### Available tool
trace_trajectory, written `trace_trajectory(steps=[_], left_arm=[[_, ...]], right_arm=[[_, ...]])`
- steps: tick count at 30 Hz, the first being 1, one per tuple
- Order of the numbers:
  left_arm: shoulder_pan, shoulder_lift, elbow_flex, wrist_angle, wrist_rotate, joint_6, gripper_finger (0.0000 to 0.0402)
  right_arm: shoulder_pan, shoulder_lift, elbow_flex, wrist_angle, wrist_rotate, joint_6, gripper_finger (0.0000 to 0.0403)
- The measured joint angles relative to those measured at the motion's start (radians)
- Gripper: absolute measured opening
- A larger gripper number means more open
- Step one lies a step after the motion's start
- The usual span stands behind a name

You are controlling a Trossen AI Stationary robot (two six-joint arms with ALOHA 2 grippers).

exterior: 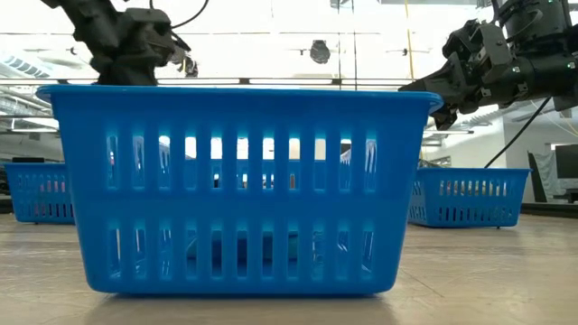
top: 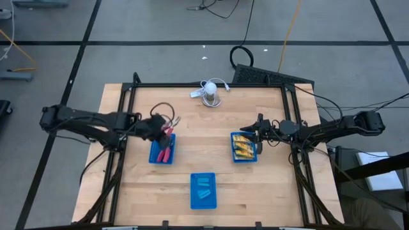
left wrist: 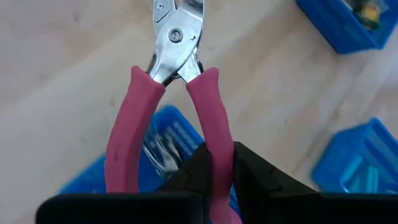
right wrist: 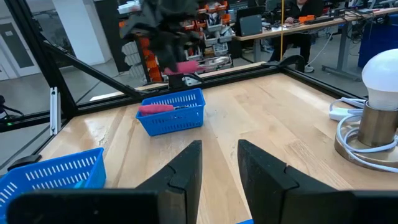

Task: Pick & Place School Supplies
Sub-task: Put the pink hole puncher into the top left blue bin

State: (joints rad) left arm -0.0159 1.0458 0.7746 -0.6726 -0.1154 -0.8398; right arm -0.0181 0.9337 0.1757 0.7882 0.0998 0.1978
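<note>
My left gripper [top: 165,126] is shut on a pair of red-handled metal pliers [left wrist: 177,37], above the far end of the left blue tray [top: 153,155]. More red-handled pliers [top: 165,151] lie in that tray. My right gripper [top: 259,132] waits partly open, with nothing in it, over the far end of the right tray [top: 243,158], which holds yellow-orange boxes [top: 243,147]. The near middle tray [top: 203,204] holds light-blue blocks [top: 204,186]. My left gripper pinches one red handle [left wrist: 214,134] of the pliers between its two fingers, near the handle's free end. The fingers slant down from the table's left and lie along the handle. The pliers are lifted clear, the metal head [left wrist: 176,28] pointing away from the gripper, the other handle [left wrist: 127,137] free.
A white round lamp [top: 211,91] with a cable stands at the table's far edge, in the middle. Bare wood lies between the three trays. In the low view the middle tray [exterior: 239,181] fills the foreground. People and desks show in the room beyond the table.
</note>
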Motion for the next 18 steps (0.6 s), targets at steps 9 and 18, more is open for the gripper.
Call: trace_trajectory(steps=[9, 18], left_arm=[[-0.262, 0.000, 0.000, -0.012, -0.143, -0.253, 0.0040], [-0.471, 0.038, 0.000, -0.026, -0.268, -0.479, 0.0039]], right_arm=[[0.000, 0.000, 0.000, 0.000, 0.000, 0.025, 0.0093], [0.000, 0.000, 0.000, 0.000, 0.000, 0.026, 0.0093]])
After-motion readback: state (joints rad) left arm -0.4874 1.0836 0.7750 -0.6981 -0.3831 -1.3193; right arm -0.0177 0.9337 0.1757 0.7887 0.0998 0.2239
